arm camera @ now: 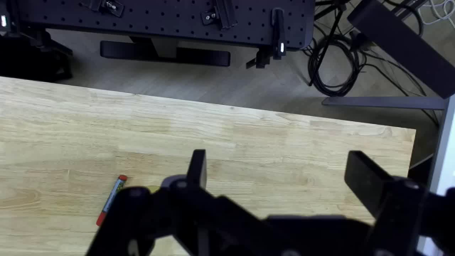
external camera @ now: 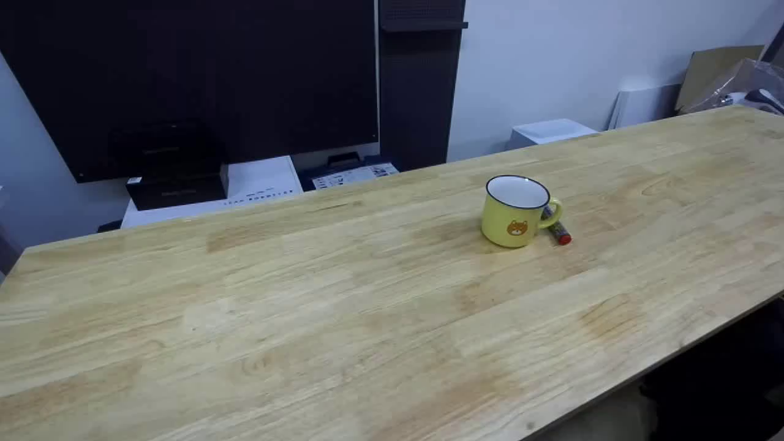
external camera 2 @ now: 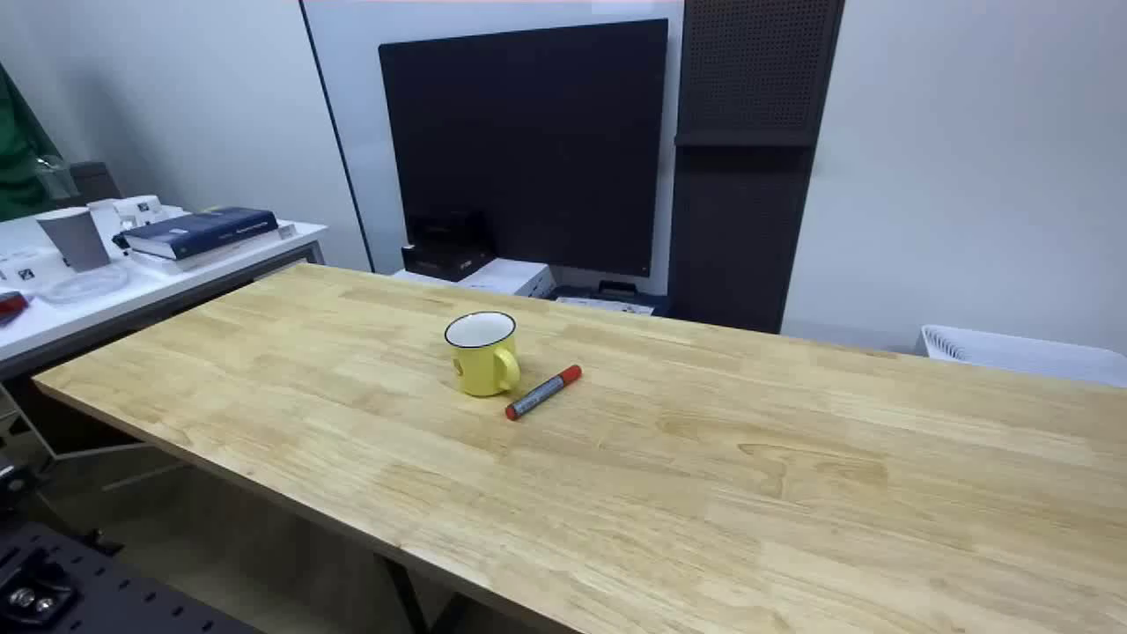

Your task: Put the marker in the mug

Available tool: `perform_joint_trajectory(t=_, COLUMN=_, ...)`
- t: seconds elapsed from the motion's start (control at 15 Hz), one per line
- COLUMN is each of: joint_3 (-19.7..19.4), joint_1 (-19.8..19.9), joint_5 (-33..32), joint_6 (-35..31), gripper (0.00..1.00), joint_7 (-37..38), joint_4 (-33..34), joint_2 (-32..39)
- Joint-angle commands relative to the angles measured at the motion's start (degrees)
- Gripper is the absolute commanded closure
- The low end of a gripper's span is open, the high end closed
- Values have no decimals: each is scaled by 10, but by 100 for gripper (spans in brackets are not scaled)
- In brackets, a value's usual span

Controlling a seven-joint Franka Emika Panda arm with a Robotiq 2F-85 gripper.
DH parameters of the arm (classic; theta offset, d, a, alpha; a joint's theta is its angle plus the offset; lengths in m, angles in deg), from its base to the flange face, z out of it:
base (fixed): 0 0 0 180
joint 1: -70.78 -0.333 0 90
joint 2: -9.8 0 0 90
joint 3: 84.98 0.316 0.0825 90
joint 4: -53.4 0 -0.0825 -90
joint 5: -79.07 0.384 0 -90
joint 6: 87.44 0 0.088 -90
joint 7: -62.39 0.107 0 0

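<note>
The yellow mug point(external camera: 508, 225) stands upright on the wooden table in both exterior views point(external camera 2: 482, 368). Its white inside, dark rim and side handle show. The marker point(external camera 2: 543, 394), red at both ends with a grey, dark-printed barrel, lies flat beside the mug on its handle side. In an exterior view the marker point(external camera: 560, 233) is partly behind the handle. In the wrist view the marker point(arm camera: 113, 197) lies left of my gripper point(arm camera: 277, 156), and only a yellow sliver of the mug point(arm camera: 153, 188) shows behind the left finger. My gripper is open and empty above the table, outside both exterior views.
The wooden table point(external camera: 306, 318) fills most of the views. A black perforated platform point(arm camera: 163, 21) stands across a floor gap from the table edge. A white side table point(external camera 2: 176, 277) holds a blue book point(external camera 2: 198, 232) and a grey cup point(external camera 2: 76, 239). Coiled cables point(arm camera: 314, 71) lie on the floor.
</note>
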Motion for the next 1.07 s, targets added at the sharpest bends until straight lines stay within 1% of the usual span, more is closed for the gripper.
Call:
perform_joint_trajectory(t=0.0, joint_3=7, joint_1=9, joint_5=3, joint_6=2, gripper=0, joint_7=-3, joint_4=1, joint_2=0)
perform_joint_trajectory(t=0.6, joint_3=7, joint_1=9, joint_5=3, joint_6=1, gripper=0, joint_7=-3, joint_4=1, joint_2=0)
perform_joint_trajectory(t=0.8, joint_3=21, joint_1=32, joint_5=-43, joint_6=-98, gripper=0, joint_7=24, joint_4=-11, joint_2=-3)
perform_joint_trajectory(t=1.0, joint_3=8, joint_1=62, joint_5=-93, joint_6=-205, gripper=0, joint_7=20, joint_4=-16, joint_2=14)
